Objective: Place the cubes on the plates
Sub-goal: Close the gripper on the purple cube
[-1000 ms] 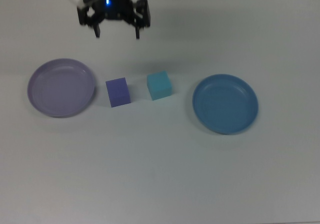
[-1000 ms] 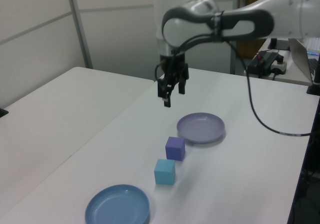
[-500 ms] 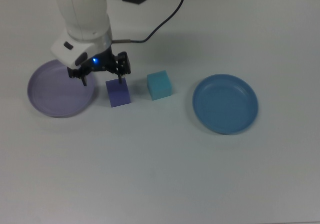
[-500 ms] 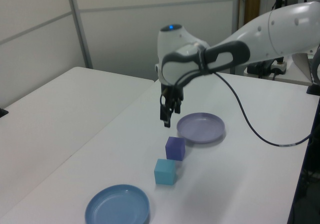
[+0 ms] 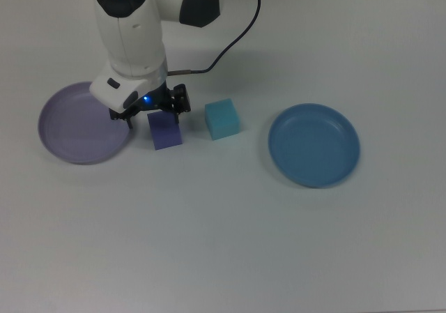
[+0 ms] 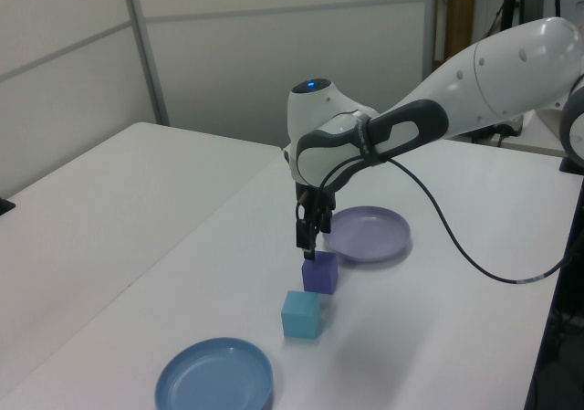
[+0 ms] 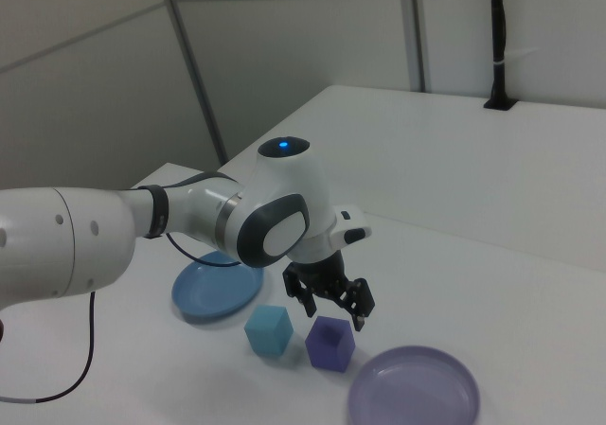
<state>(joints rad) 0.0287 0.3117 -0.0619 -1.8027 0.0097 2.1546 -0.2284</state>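
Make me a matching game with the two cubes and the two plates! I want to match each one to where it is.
Things:
1. purple cube
2. teal cube
3. lavender plate
4. blue plate

Places, in the top view:
A. farthest to the top view's right
B. farthest to the top view's left
C. right under the end effector
D. between the other cube and the blue plate, on the table

Pairs: 1-C, 2-D, 3-B, 4-A

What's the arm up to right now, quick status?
Gripper open, just above purple cube. Teal cube beside it; both plates empty. Nothing in the way.
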